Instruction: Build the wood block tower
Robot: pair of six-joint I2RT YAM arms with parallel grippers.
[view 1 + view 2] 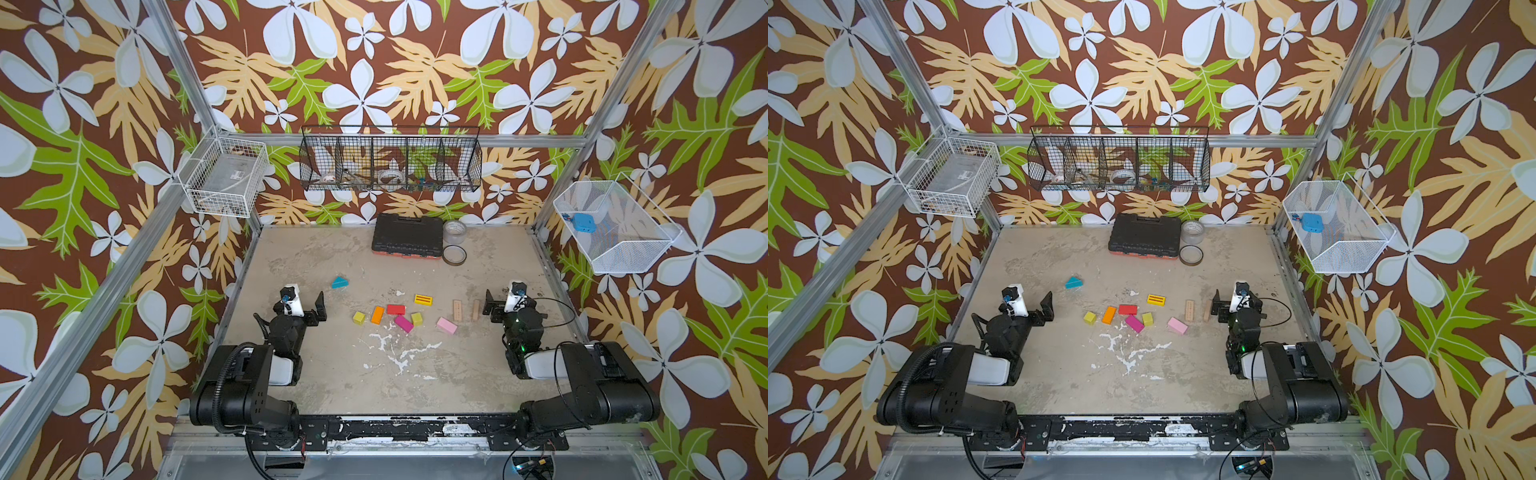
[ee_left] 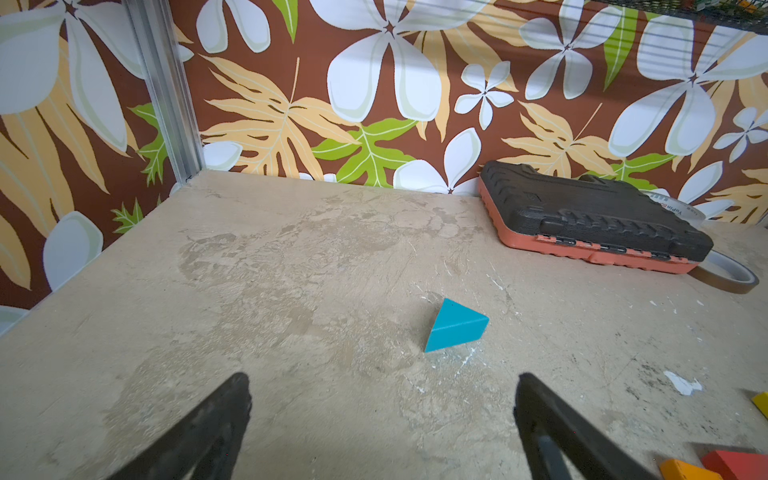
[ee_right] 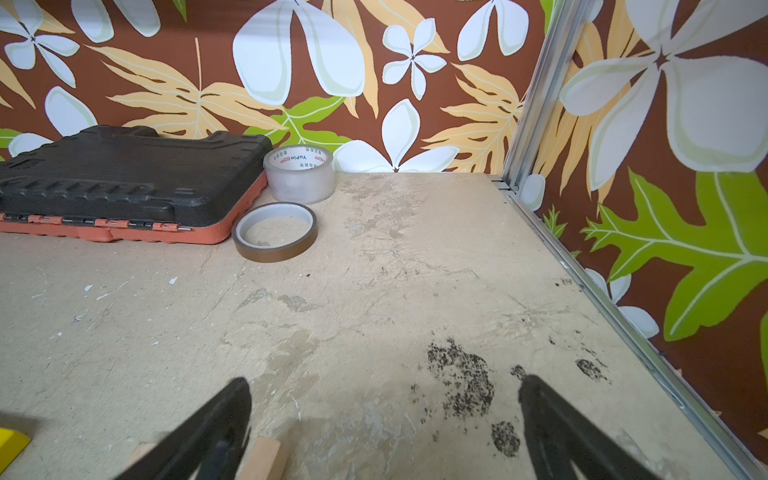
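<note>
Ten small painted and plain wooden blocks lie loose on the mottled beige tabletop [image 1: 332,374]. None is stacked, so I judge the tower unbegun and the first pick still ahead.

Both my claws hang wide open and empty. My left gripper [image 2: 382,382] is near the teal wedge-shaped block [image 2: 455,326]. My right gripper [image 3: 384,384] is just beside the two plain wood planks [image 1: 457,310].

Between my claws lie the following:
- two yellow cubes [image 1: 358,318]
- an orange brick [image 1: 377,315]
- a red brick [image 1: 395,309]
- a magenta brick [image 1: 404,323]
- a pink brick [image 1: 446,326]
- a yellow brick with red stripes [image 1: 423,299]

Next, I reckon, my right claw must tip down over a plank and close across its narrow sides. It can then lay the plank flat as the base. The wedge waits till last.
</note>
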